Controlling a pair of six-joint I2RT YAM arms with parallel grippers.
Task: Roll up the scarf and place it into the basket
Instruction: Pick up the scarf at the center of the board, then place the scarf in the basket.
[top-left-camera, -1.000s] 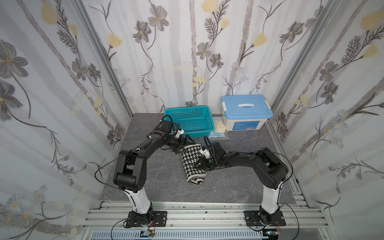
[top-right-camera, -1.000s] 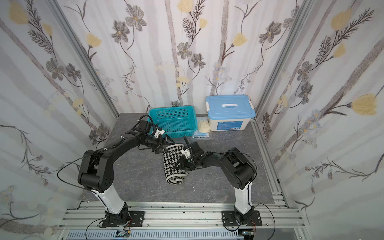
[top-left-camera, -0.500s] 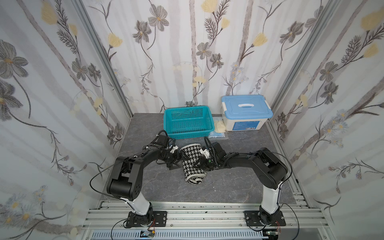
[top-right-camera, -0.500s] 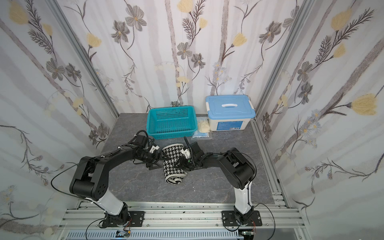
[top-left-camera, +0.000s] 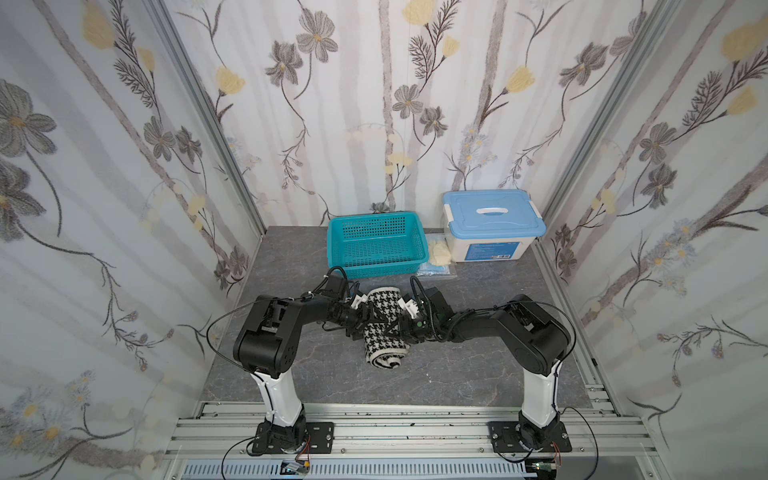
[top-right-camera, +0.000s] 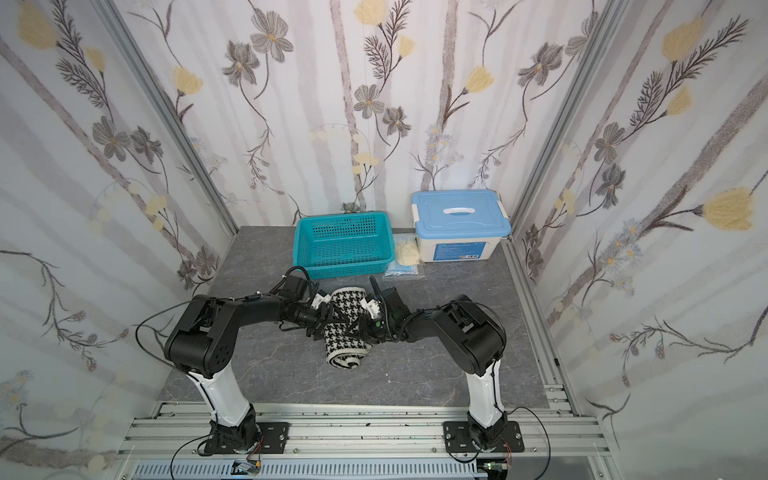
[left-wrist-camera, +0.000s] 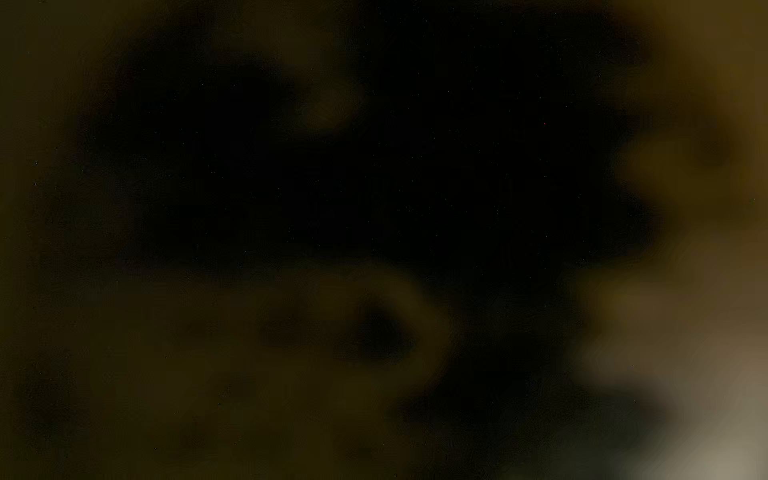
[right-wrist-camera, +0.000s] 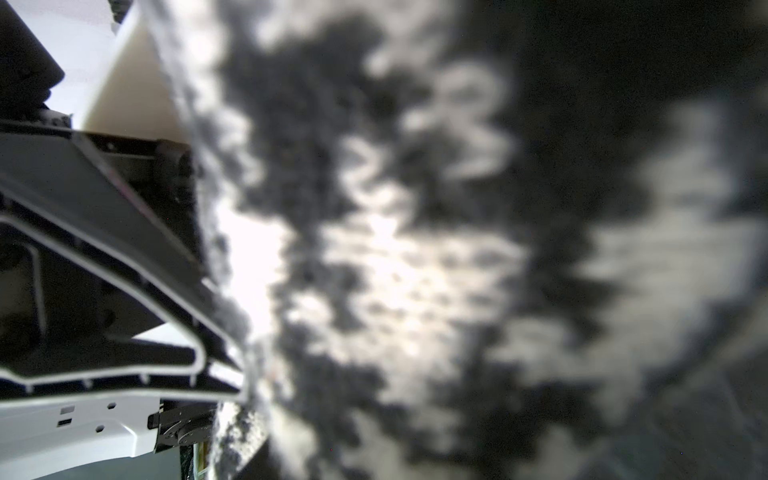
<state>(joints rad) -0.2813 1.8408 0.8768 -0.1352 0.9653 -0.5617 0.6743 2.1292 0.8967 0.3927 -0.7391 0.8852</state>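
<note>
The scarf (top-left-camera: 384, 347) lies rolled into a thick houndstooth roll on the grey table, its spiral end facing the front; it also shows in a top view (top-right-camera: 345, 343). My left gripper (top-left-camera: 369, 318) reaches in from the left with its fingers around the roll's far half; its wrist view is dark and blurred. From the right, my right gripper (top-left-camera: 397, 328) is shut on the roll. In the right wrist view a black finger (right-wrist-camera: 104, 249) presses against the scarf (right-wrist-camera: 415, 270), which fills the picture. The teal basket (top-left-camera: 374, 270) stands behind the roll with nothing in it.
A white box with a light blue lid (top-left-camera: 492, 220) stands at the back right. Between it and the basket lie a pale yellow cloth lump (top-left-camera: 438, 251) and a flat blue packet (top-left-camera: 436, 270). Flowered walls close in three sides.
My left arm has come down from near the basket's front to the roll's left side, and its jaws have narrowed. The right arm and the scarf roll have stayed put.
</note>
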